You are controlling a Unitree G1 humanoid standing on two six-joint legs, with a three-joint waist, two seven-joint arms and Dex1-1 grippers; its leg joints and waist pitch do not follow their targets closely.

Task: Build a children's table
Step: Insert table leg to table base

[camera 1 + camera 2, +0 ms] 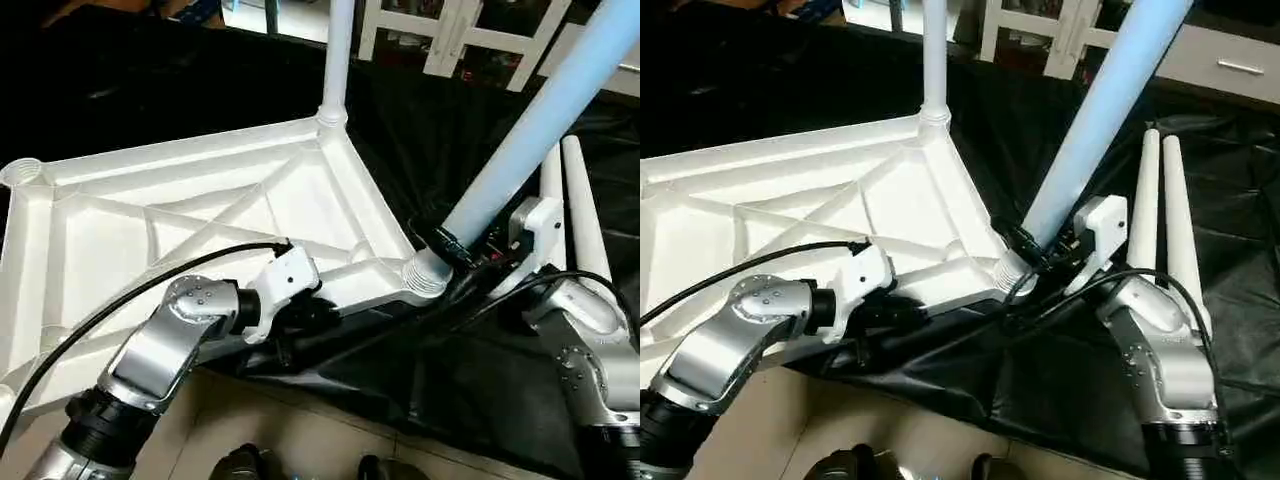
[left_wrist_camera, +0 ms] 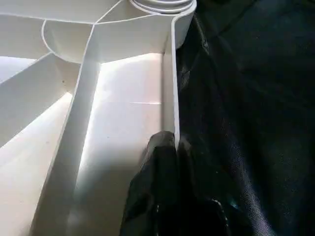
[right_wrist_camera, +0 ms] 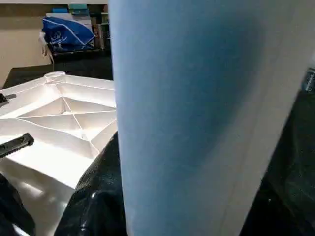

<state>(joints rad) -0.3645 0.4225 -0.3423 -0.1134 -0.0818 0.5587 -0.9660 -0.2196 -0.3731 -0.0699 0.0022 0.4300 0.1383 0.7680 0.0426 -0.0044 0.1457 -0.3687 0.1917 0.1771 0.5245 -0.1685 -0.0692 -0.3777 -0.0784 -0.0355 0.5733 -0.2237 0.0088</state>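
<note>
Left eye view: tabletop point(image 1: 180, 215) lies ribs-up on black cloth point(image 1: 460, 400). My left gripper point(image 1: 300, 318) pinches its near rim; my right gripper point(image 1: 470, 252) grasps a tilted leg point(image 1: 530, 130) at the corner socket point(image 1: 425, 272). Risk: the tilt could jam it or lever the tabletop sideways.

Black cloth point(image 1: 150, 90) covers work surface, wrinkled, hangs over front edge at bottom centre. White slatted furniture point(image 1: 470, 35) top right of frame. Blue bag point(image 3: 66, 32) upper left, right wrist view. Beige floor point(image 1: 300, 430) at bottom.
</note>
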